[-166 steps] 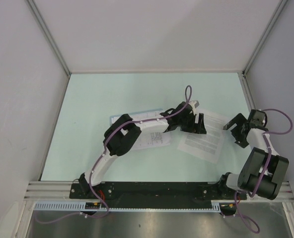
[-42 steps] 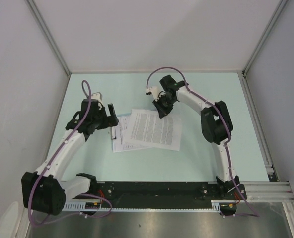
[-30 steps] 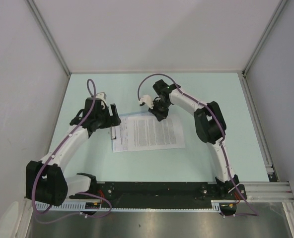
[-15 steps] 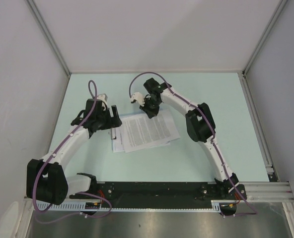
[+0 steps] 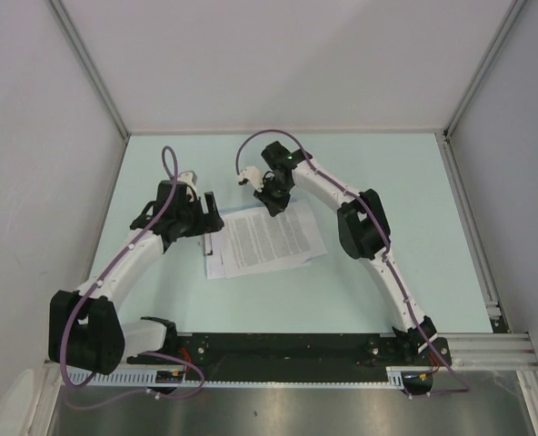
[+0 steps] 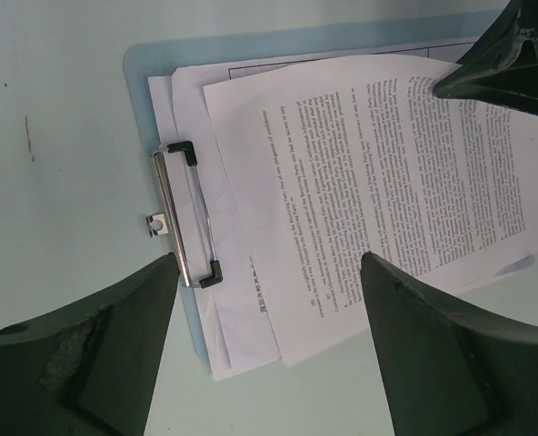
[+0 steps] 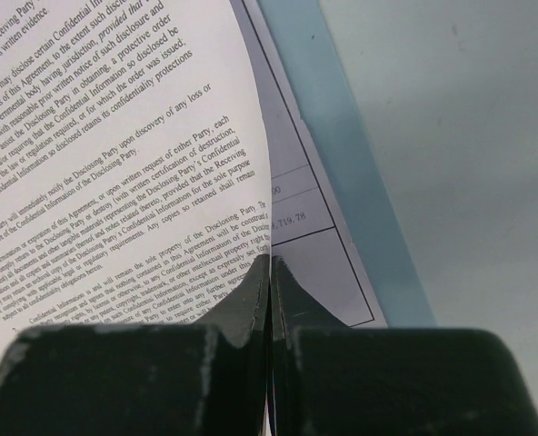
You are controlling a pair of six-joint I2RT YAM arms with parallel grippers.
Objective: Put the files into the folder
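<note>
Matt paper files (image 6: 387,182), shiny metal clip (image 6: 184,218)

The table (image 5: 405,209) lies open right of and beyond the files (image 5: 269,243), but the left gripper (image 5: 211,214), jaws wide, hangs over the clip (image 6: 185,216) of the folder (image 6: 140,82) and the right gripper (image 5: 276,202) pinches their far edge.

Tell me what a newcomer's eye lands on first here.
At the centre of the top view, the top sheet of dense print lies askew on a light-blue clipboard. Its far edge is pinched and curled up by the right gripper. The left gripper hangs open over the silver clip at the board's left end.
</note>
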